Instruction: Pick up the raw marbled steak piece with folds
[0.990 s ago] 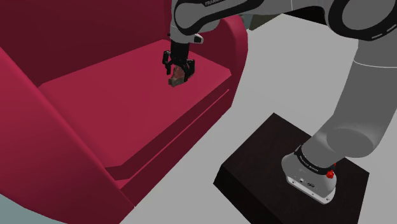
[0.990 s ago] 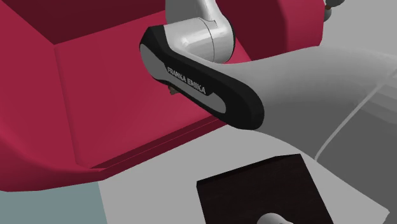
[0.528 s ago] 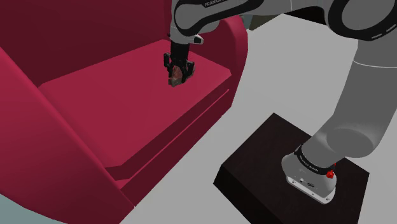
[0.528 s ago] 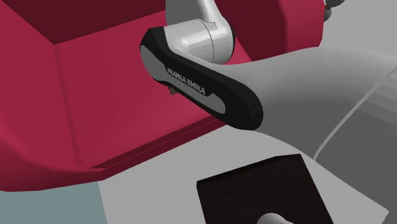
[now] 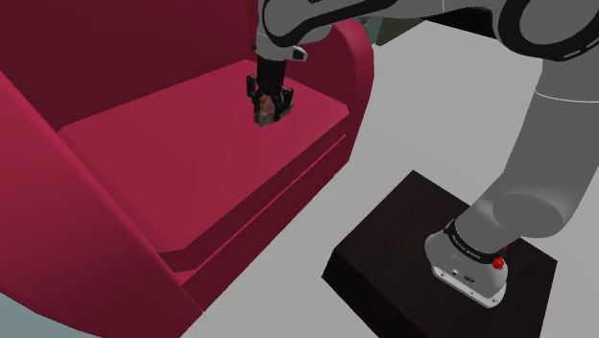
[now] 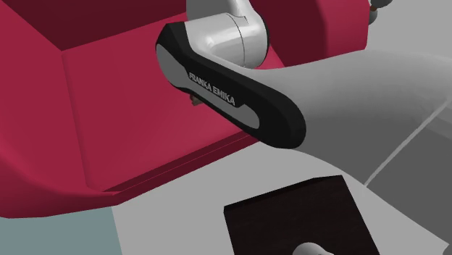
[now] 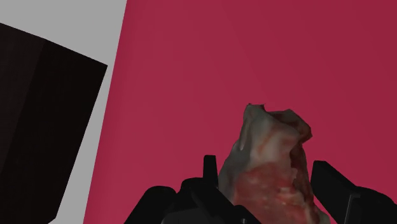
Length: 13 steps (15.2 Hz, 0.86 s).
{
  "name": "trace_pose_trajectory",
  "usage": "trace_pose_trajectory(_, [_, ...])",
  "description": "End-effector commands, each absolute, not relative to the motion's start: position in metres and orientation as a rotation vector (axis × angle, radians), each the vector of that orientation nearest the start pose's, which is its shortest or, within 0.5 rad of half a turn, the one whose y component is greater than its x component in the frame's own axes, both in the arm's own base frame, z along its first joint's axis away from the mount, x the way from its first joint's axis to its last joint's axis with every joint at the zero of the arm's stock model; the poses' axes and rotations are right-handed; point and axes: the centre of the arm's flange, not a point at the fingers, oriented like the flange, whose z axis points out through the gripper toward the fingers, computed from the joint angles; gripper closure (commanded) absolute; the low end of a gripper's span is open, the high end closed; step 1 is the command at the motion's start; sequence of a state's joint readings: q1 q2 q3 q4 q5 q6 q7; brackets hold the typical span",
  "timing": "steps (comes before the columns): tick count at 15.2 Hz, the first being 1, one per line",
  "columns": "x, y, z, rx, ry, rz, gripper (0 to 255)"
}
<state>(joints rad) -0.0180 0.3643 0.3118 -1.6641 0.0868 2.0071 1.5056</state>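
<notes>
The raw steak piece (image 5: 261, 114), pale fat folded over red marbled meat, hangs just above the far end of the crimson sofa seat (image 5: 173, 154) in the shoulder view. My black gripper (image 5: 266, 104) points down and is shut on it. In the wrist view the steak (image 7: 272, 156) sticks out between the two fingers (image 7: 328, 178), which clasp its lower part, with the crimson cushion (image 7: 254, 57) behind it. In the second exterior view a black forearm link (image 6: 232, 90) covers the hand and the steak.
The sofa's backrest (image 5: 125, 48) and far armrest (image 5: 355, 58) rise around the seat, and its near armrest (image 5: 67, 240) stands at the shoulder view's left. The dark box stand (image 5: 394, 240) sits on grey floor (image 5: 403, 115) beside the sofa front.
The fingers have closed on the steak. The hand has since risen a little, taking the steak up off the seat.
</notes>
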Motion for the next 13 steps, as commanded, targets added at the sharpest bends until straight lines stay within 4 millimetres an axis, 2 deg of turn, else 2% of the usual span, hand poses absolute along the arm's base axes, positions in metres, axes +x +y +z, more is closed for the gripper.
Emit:
trace_pose_trajectory(1, [0.632, 0.174, 0.416, -2.433, 1.789, 0.228, 255])
trace_pose_trajectory(11, [0.632, 0.174, 0.469, -2.433, 1.789, 0.228, 255])
trace_pose_trajectory(13, [0.632, 0.174, 0.470, -2.433, 1.789, 0.228, 255])
